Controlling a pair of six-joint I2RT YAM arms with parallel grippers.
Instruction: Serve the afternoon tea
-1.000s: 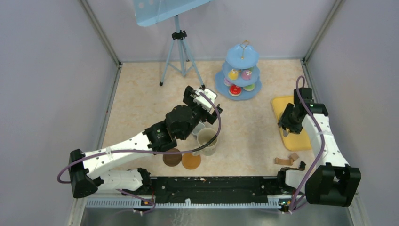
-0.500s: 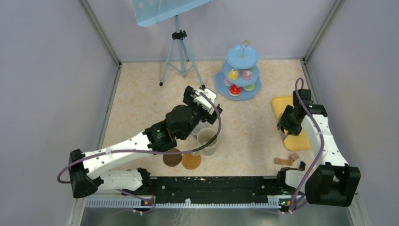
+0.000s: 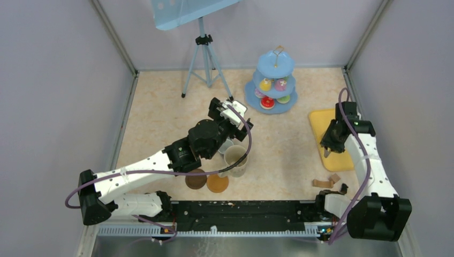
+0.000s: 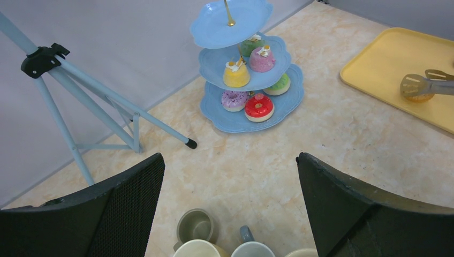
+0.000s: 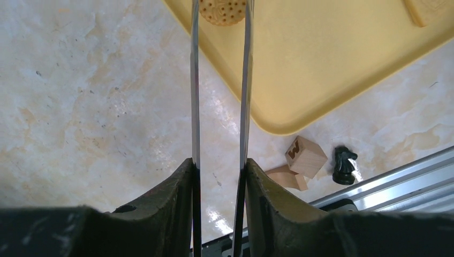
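Observation:
The light-blue three-tier cake stand [image 3: 275, 80] stands at the back with several toy cakes on it, and it also shows in the left wrist view [image 4: 249, 69]. My left gripper [image 3: 231, 113] is open and empty above the mugs. Below it are a small grey mug [image 4: 195, 225] and the rims of a yellow mug [image 4: 198, 250] and a second grey mug [image 4: 251, 249]. The large cream mug [image 3: 235, 159] stands beside two brown coasters [image 3: 196, 179]. My right gripper [image 5: 219, 166] is shut on metal tongs [image 5: 246, 80]. A tan round cake [image 5: 222, 10] lies between the tongs' tips over the tray.
A flat yellow tray [image 3: 317, 119] lies at the right. Wooden blocks [image 5: 305, 155] and a black chess knight [image 5: 345, 163] lie near the front rail. A blue tripod [image 3: 206, 59] stands at the back left. Walls close in the table on three sides.
My right gripper has shifted slightly to the right over the tray with the tongs. The left arm has not moved.

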